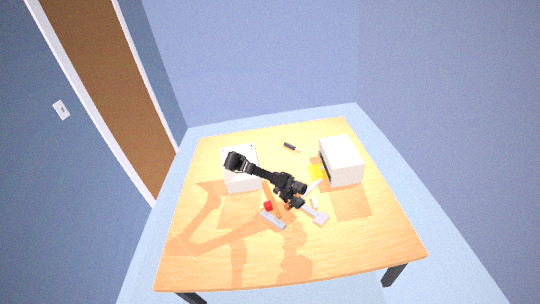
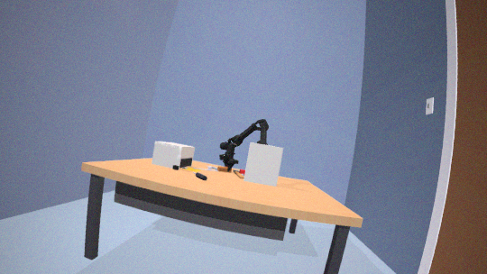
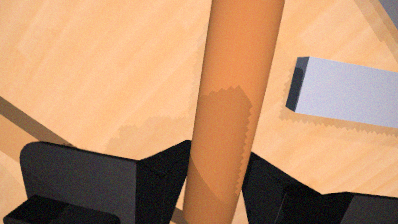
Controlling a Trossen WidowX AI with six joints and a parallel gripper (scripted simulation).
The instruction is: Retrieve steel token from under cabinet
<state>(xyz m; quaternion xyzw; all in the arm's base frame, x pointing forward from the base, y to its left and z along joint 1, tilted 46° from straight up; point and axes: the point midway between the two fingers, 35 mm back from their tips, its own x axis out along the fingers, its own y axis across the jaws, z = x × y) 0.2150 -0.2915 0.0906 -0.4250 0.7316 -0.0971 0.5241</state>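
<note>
My gripper [image 1: 292,203] [image 2: 229,168] [image 3: 216,151] is shut on an orange-brown round handle [image 3: 235,65] [image 2: 223,168], low over the middle of the table. In the top view, a pale thin bar [image 1: 313,187] runs in line with the handle towards the yellow marked area [image 1: 315,173] [image 2: 193,169]. The white cabinet [image 1: 345,162] [image 2: 167,154] stands behind that area, with a dark slotted face towards it. A small pale spot lies at the cabinet's edge; I cannot tell whether it is the token. The token is not clearly seen in any view.
A white box [image 1: 243,185] [image 2: 263,164] stands by the arm's base. Around the gripper lie a wooden strip [image 1: 269,191], a red cube [image 1: 268,205], a grey bar [image 1: 273,220], a pale square plate [image 1: 321,219] on a stem and a small white block [image 1: 314,202]. A black-handled tool [image 1: 289,146] [image 2: 201,176] lies farther off.
</note>
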